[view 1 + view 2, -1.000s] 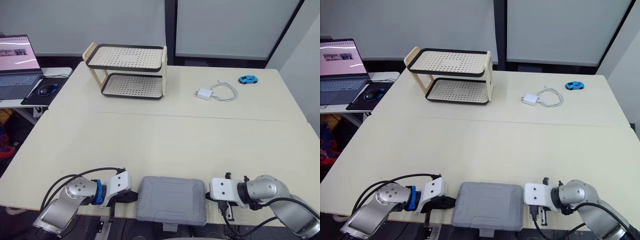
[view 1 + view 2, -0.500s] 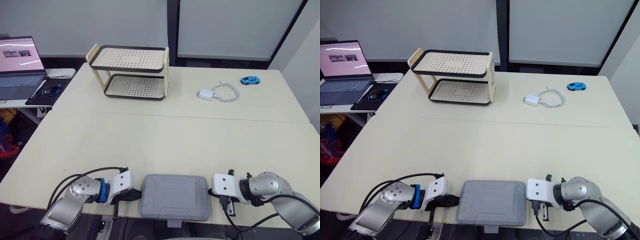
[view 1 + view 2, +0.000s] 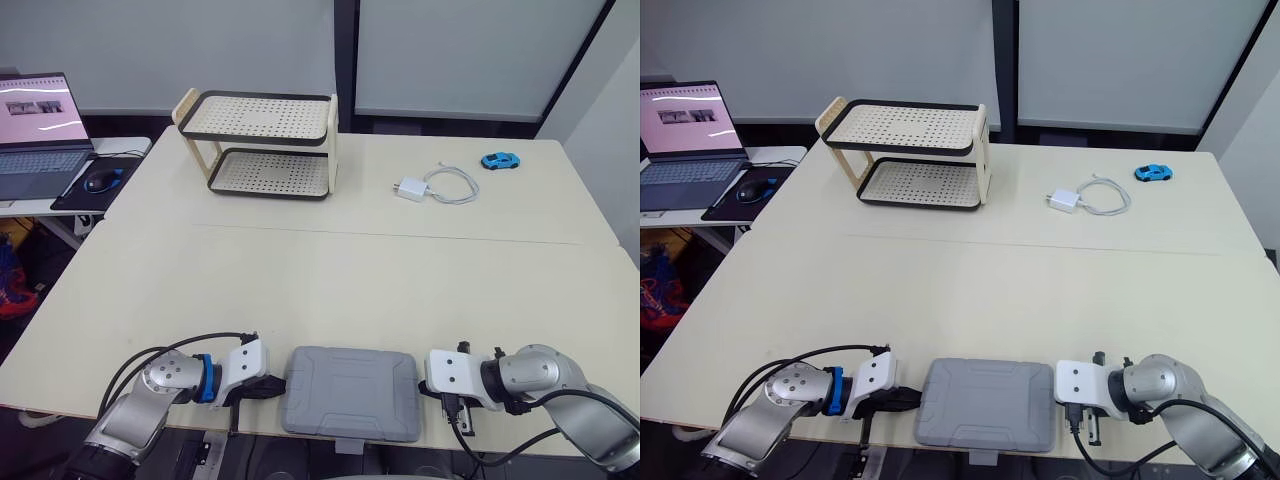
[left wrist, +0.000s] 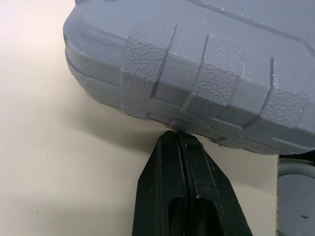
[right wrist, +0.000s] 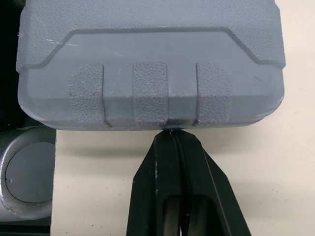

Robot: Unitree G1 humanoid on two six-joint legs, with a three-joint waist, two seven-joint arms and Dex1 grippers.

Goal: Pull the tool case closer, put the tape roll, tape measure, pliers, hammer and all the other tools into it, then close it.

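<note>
While both grippers (image 4: 178, 135) (image 5: 171, 133) touch it, tool case (image 3: 350, 392) lies between.

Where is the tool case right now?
In the eye views the closed tool case lies at the near edge of the table, between the left gripper and the right gripper.

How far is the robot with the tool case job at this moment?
Done, it seems: the tool case lies closed at the near edge of the table. In hand: left claw and right claw, both shut, touch its two ends. Left: unclear; its contents are hidden.
</note>
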